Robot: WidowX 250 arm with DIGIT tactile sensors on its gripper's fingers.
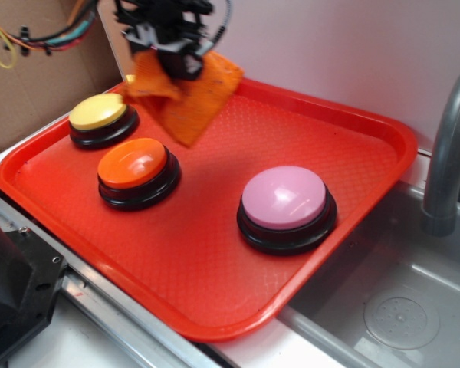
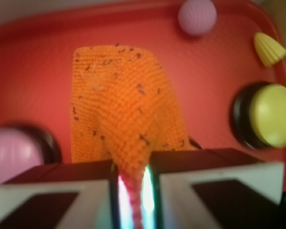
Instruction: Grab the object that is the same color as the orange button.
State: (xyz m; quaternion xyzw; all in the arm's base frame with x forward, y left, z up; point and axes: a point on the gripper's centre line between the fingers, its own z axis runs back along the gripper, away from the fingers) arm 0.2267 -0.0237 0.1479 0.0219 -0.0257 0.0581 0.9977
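The orange woven cloth [image 1: 192, 96] with dark specks hangs from my gripper [image 1: 180, 65] above the back of the red tray [image 1: 353, 130]. In the wrist view my gripper [image 2: 133, 191] is shut on a bunched fold of the cloth [image 2: 119, 105], which drapes down away from the jaws. The orange button [image 1: 133, 165], a glossy dome on a black base, stands on the tray's left part, in front of and below the cloth. Only a sliver of its black base peeks out beside the cloth in the wrist view.
A yellow-domed button [image 1: 100, 115] [image 2: 271, 114] sits at the tray's back left, a larger pink-domed button [image 1: 285, 201] [image 2: 9, 152] at the centre right. A pink dimpled ball [image 2: 197, 15] and a yellow toy corn [image 2: 268, 48] lie on the tray. A sink [image 1: 414, 307] and faucet [image 1: 448, 146] are to the right.
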